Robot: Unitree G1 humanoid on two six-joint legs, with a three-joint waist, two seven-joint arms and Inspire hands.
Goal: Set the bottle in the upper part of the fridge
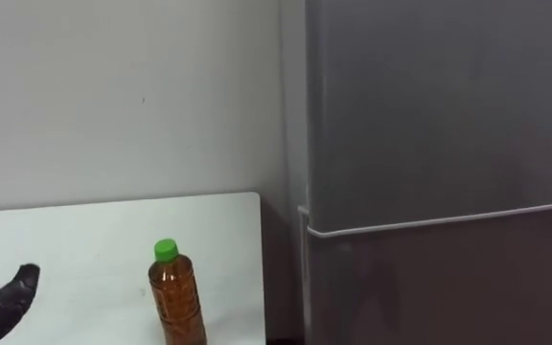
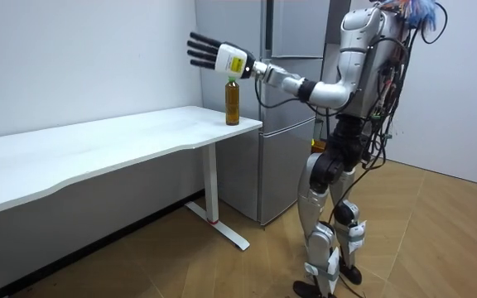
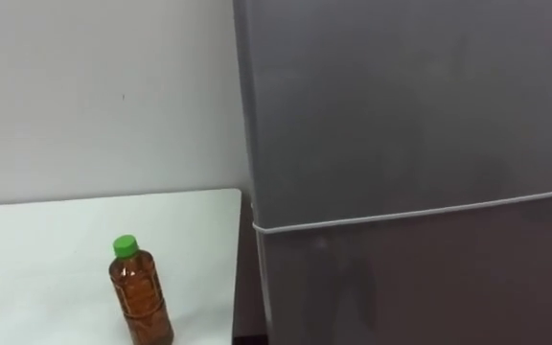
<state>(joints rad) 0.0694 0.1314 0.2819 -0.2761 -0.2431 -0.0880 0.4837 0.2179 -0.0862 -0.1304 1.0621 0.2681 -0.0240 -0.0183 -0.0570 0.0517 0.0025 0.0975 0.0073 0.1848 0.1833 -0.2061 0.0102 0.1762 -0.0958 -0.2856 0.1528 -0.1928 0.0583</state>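
Hovering above the white rectangular table (image 1: 84,235), the left hand (image 1: 8,297) holds its fingers straight and spread, grasping nothing; apart to its right, the amber plastic bottle with a green cap (image 1: 175,302) stands upright near the table's right edge, beside the closed grey three-door fridge (image 1: 429,144)

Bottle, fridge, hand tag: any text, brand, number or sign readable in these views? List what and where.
No text can be read anywhere.
On the bottle: no label or print legible, just an amber body and green cap.
On the fridge: plain grey doors, no writing or sign.
On the left hand: a tag on its back; any print is too small to read.
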